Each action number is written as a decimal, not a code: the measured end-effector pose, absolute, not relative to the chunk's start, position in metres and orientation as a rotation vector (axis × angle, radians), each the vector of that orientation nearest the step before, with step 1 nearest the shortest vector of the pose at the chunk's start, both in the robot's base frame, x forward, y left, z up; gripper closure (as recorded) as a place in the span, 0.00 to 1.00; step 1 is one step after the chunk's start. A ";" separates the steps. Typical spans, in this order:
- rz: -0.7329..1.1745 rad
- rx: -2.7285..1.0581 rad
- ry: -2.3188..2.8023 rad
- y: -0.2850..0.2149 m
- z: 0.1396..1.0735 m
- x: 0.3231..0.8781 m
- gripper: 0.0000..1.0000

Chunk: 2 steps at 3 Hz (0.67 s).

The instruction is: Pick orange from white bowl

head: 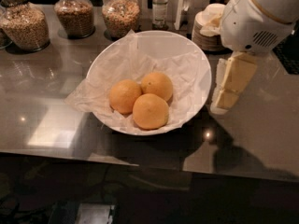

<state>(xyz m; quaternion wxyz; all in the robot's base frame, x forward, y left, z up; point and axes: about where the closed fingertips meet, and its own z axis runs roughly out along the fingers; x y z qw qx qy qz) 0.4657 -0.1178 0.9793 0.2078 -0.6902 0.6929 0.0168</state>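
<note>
Three near-identical oranges lie together in the white bowl (198, 62), which is lined with crumpled white paper and stands in the middle of the dark counter. One orange (150, 111) is at the front, one (124, 96) at the left, one (157, 85) behind. My gripper (220, 105) hangs from the white arm at the right. It points down just outside the bowl's right rim, above the counter, and holds nothing that I can see.
Three glass jars of grains (74, 13) stand along the back left, with a small bottle (160, 6) beside them. A stack of small white bowls and plates (208, 29) stands back right, partly behind the arm. The counter's front edge (140, 160) runs across below the bowl.
</note>
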 end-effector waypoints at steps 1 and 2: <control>0.142 -1.981 1.837 -0.075 0.975 0.477 0.00; 0.229 -2.001 1.790 -0.044 0.966 0.492 0.00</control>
